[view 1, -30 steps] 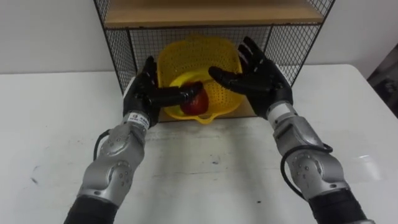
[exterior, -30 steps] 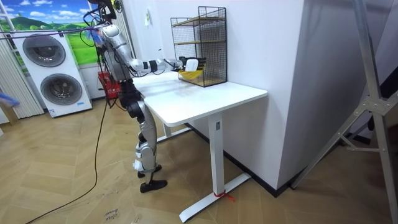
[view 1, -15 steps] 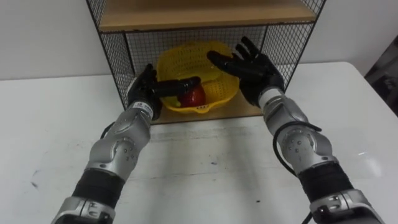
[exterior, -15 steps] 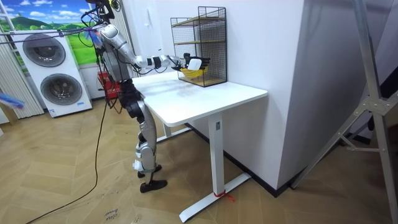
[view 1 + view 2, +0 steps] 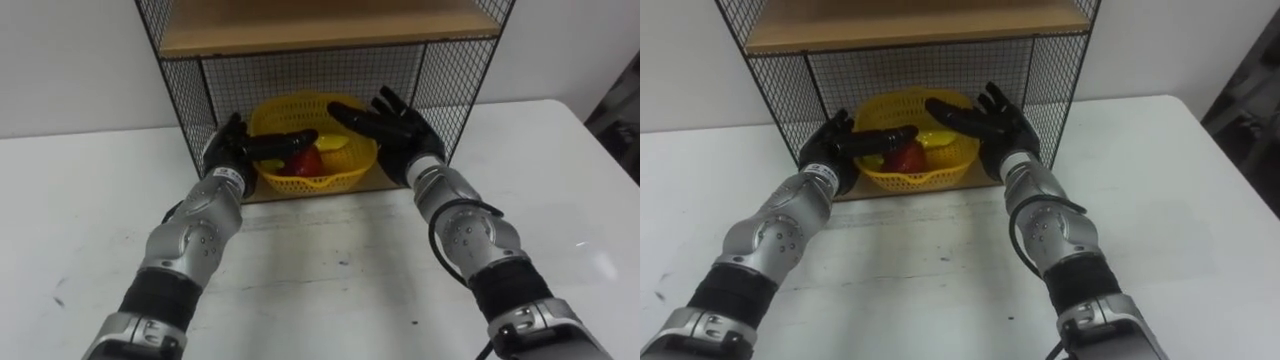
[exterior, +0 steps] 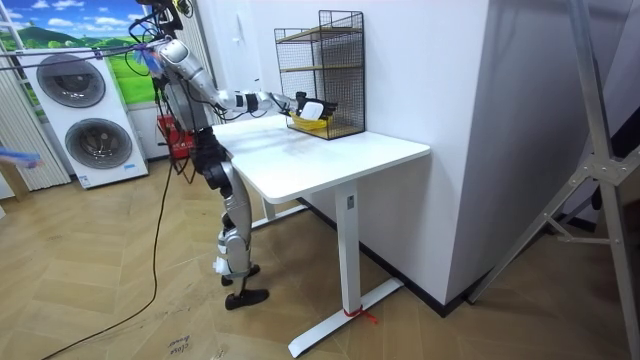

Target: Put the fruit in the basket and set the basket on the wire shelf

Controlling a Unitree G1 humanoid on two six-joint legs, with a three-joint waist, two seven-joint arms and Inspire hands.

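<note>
A yellow basket rests on the bottom board inside the black wire shelf, under its wooden upper board. A red apple and a yellow fruit lie in it. My left hand is at the basket's left rim, thumb laid over the rim above the apple and fingers curled outside. My right hand stands open at the right rim, fingers spread and straight, thumb over the basket. In the room view I stand at the white table's end with both arms stretched to the shelf.
The wire shelf stands at the back of the white table, against the wall. Its mesh sides close in on both hands. Washing machines stand behind me in the room view.
Both hands have carried the basket further forward and down, from in front of the shelf to its bottom board. The basket, tilted before, now lies level.
</note>
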